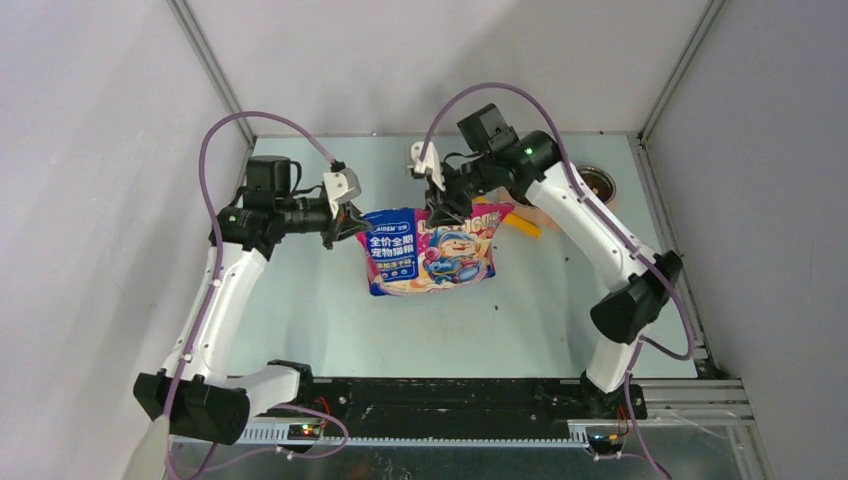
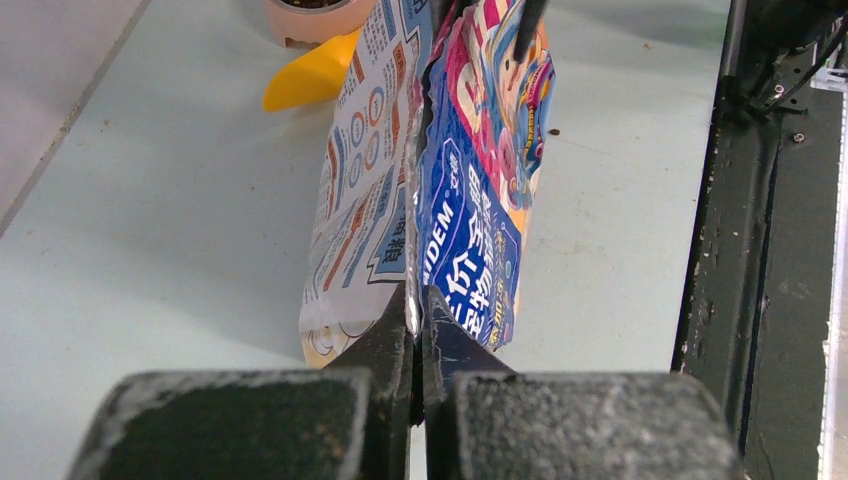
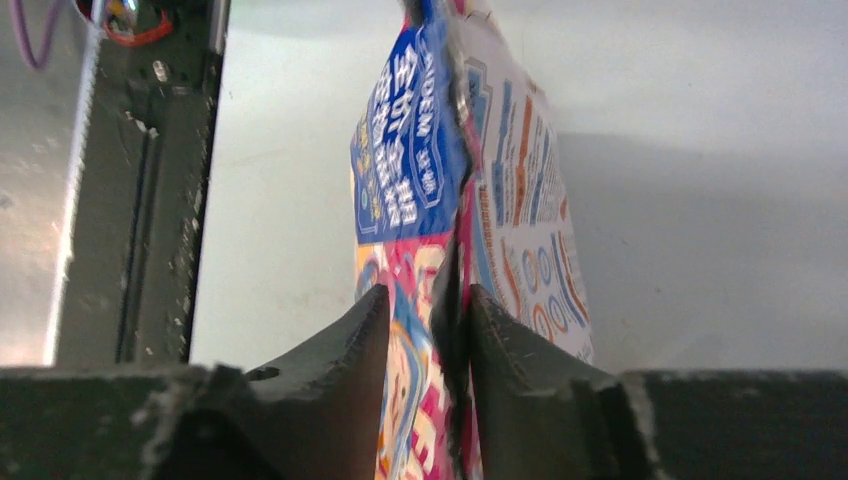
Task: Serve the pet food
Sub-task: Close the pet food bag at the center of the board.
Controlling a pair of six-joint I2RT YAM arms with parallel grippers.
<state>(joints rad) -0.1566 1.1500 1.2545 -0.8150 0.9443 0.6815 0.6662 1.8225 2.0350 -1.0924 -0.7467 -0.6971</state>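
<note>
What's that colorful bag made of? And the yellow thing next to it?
The bag looks like thin glossy plastic film: it shines and crinkles along its edge. The yellow scoop seems to be smooth hard plastic, evenly coloured, but only part of it shows.

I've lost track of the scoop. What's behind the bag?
Behind the bag, a yellow scoop lies next to a peach bowl. The bag covers the rest of both, and its own contents are hidden.

Reaching inward toward each other, the left gripper (image 2: 417, 310) and right gripper (image 3: 430, 300) are both at the bag (image 1: 430, 255): the left pinches it between closed fingers (image 3: 350, 370), while the right has its fingers parted around the bag's edge.
</note>
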